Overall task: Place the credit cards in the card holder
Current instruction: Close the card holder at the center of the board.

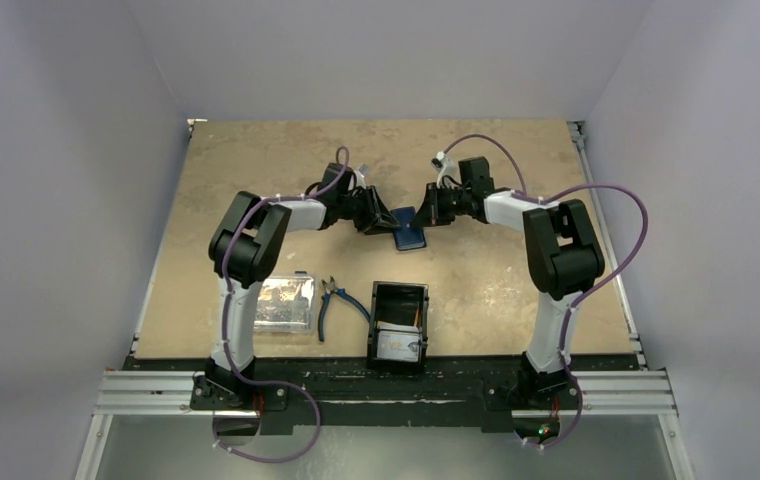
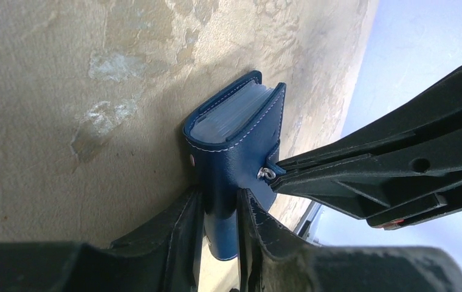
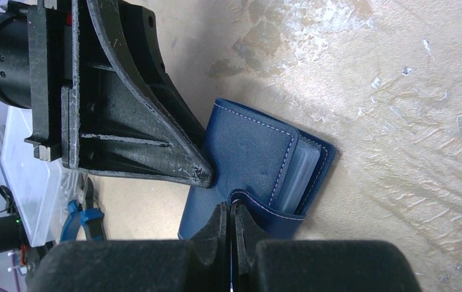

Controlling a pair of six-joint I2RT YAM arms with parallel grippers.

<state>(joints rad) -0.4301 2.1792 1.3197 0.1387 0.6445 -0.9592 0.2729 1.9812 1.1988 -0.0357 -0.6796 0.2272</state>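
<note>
Centrally, card holder (image 1: 411, 235) between left gripper (image 2: 219, 207), right gripper (image 3: 230, 213) (table (image 1: 256, 165) rims far).

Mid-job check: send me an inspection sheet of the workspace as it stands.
Surface: tan board table, mottled and worn.
Job's things: navy card holder mid-table, folded, clear sleeves showing at its edge; credit cards lying in the black tray.
Clutter: clear plastic box; blue-handled pliers.
Grippers: left claw clamps the card holder's body; right claw shut on its flap.
Cables: purple cables loop along both arms.
Surroundings: pale walls; metal rail at the near edge.
</note>
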